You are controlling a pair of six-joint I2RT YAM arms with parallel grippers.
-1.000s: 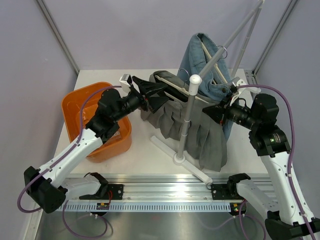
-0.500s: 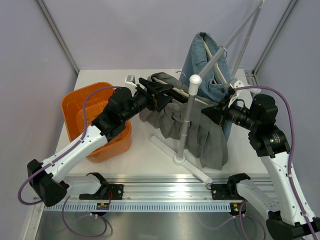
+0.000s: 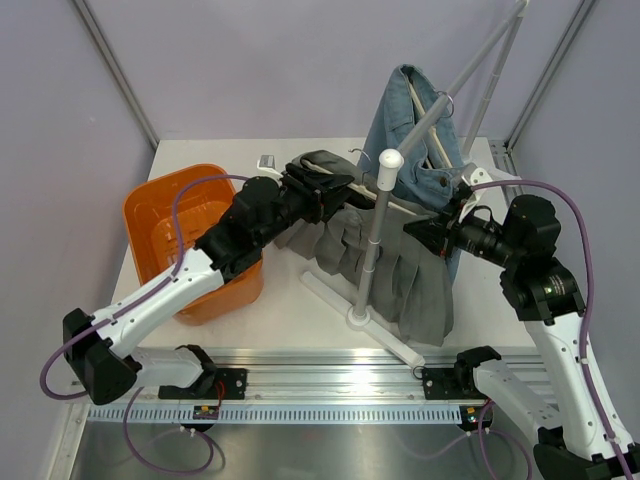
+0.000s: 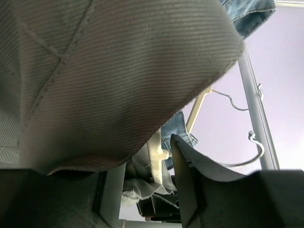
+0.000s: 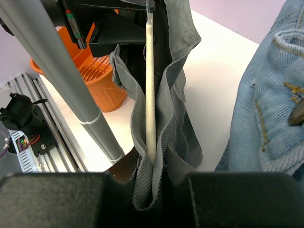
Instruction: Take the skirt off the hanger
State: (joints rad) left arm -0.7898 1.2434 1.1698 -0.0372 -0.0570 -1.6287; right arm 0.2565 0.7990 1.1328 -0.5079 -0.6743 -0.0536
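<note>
The skirt (image 3: 405, 275) hangs on its hanger (image 5: 150, 71), spread to both sides of the pole (image 3: 374, 240). Right of the pole, my right jaws are clamped on the waistband and hanger bar together. Left of the pole, my left jaws stand apart with a waistband fold at their mouth, not yet pinched. The cloth looks light, soft and pleated, so it should slide freely. Best hold: the thick waistband hem, not the pleats

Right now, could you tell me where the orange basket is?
The orange basket sits at the left in the top view, under the left arm, beside the grey skirt.
</note>
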